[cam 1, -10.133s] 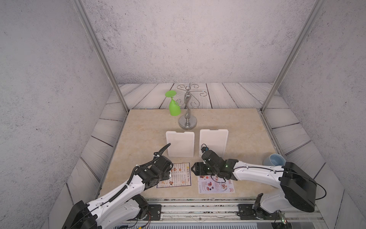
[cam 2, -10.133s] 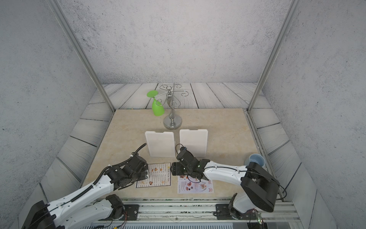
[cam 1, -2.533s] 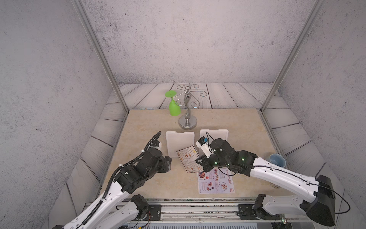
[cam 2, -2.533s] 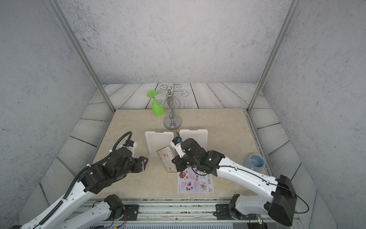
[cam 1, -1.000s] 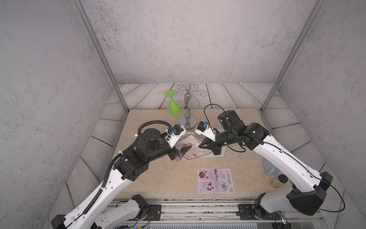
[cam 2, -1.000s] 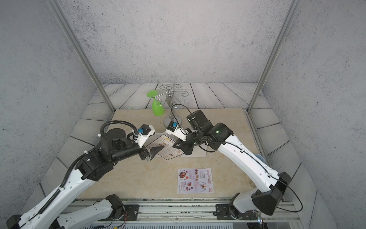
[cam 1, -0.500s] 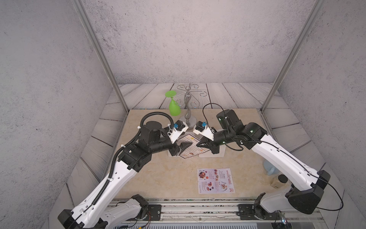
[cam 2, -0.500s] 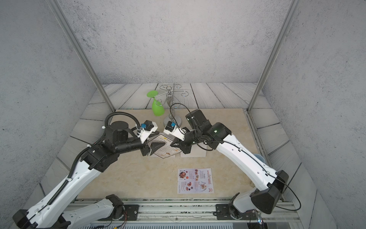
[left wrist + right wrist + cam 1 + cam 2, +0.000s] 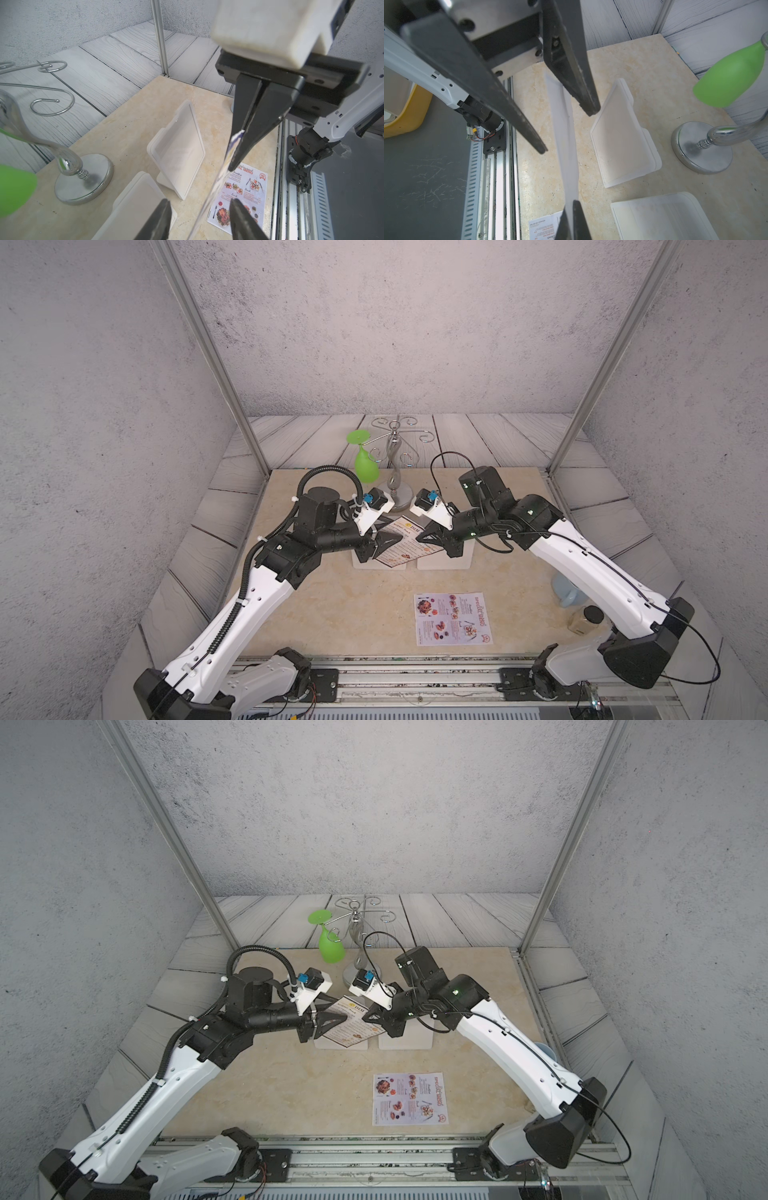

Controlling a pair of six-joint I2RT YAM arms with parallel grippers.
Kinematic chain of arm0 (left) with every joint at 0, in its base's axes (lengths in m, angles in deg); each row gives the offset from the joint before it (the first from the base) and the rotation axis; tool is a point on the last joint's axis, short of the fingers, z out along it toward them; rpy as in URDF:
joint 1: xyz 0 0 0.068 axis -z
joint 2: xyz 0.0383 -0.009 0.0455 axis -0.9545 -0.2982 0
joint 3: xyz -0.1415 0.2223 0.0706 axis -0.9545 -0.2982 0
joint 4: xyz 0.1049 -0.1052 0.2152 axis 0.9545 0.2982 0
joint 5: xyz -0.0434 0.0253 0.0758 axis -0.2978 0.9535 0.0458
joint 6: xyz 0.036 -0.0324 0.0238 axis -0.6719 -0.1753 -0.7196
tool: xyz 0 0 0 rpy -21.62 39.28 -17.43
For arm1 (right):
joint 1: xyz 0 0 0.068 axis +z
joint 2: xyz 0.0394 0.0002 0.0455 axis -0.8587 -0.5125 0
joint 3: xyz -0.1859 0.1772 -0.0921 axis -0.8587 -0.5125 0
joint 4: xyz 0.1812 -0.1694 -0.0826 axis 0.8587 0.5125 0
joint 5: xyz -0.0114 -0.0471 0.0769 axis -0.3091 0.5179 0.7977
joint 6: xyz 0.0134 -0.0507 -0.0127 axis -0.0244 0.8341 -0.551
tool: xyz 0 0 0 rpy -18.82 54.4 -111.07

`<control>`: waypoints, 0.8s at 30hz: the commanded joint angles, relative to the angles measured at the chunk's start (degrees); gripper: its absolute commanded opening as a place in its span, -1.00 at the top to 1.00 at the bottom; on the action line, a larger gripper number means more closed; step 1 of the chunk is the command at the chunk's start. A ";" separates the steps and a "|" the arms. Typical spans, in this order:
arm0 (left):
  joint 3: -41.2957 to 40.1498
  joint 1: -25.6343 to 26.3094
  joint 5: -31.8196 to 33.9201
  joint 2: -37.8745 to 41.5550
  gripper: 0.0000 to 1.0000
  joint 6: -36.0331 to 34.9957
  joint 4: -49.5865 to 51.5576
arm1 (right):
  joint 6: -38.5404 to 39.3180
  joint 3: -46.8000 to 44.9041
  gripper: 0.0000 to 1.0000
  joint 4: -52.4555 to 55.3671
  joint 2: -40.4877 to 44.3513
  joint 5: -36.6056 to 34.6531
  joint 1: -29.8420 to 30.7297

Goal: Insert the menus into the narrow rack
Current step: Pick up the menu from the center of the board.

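Menus are being shown apart over the beige table, one in the air and one lying flat. Two white racks are being seen side by side at mid-table. Behind them a silver stand is carrying an upturned green glass.

The SPECIAL MENU sheet is being seen flat near the front edge, well apart from both arms. Its long axis is running across the table, and its red title end is pointing to the right side.

The DIM SUM INN menu is being held above the racks, printed face turned up in both top views. Its long axis is running slantwise from back to front, with the title end pointing toward the stand. Its right-hand edge is being pinched by the right gripper, whose jaws are being pressed together on the paper. The opposite edge is being straddled by the left gripper. Its fingers are standing partway apart with the sheet passing between them. Whether either finger is touching the paper cannot be told.
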 commanded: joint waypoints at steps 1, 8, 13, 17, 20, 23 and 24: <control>-0.62 -0.68 -3.31 -0.52 0.11 -1.20 -0.54 | -0.31 -0.52 1.00 -0.28 1.09 -0.10 -0.67; -0.52 -0.95 -2.90 -1.57 0.49 -1.59 0.34 | -0.34 -0.41 1.00 -0.52 1.23 1.21 -1.59; -0.61 -1.10 -2.15 -2.13 0.70 -1.70 0.11 | -0.45 -0.49 1.00 -0.67 1.05 1.85 -1.93; -0.39 -1.21 -1.35 -2.79 0.81 -1.70 0.16 | -0.74 -1.00 1.00 -1.23 0.97 2.17 -2.12; -0.27 -1.30 -1.48 -3.32 0.94 -1.70 0.08 | -1.35 -1.27 1.00 -2.10 0.96 2.09 -2.30; -0.28 -1.31 -1.11 -3.49 1.00 -1.52 -0.26 | -3.19 -1.79 1.00 -4.00 0.96 1.49 -2.55; -0.34 -1.30 -0.69 -3.36 1.00 -1.21 -0.51 | -4.05 -2.04 0.94 -4.97 0.96 1.09 -2.63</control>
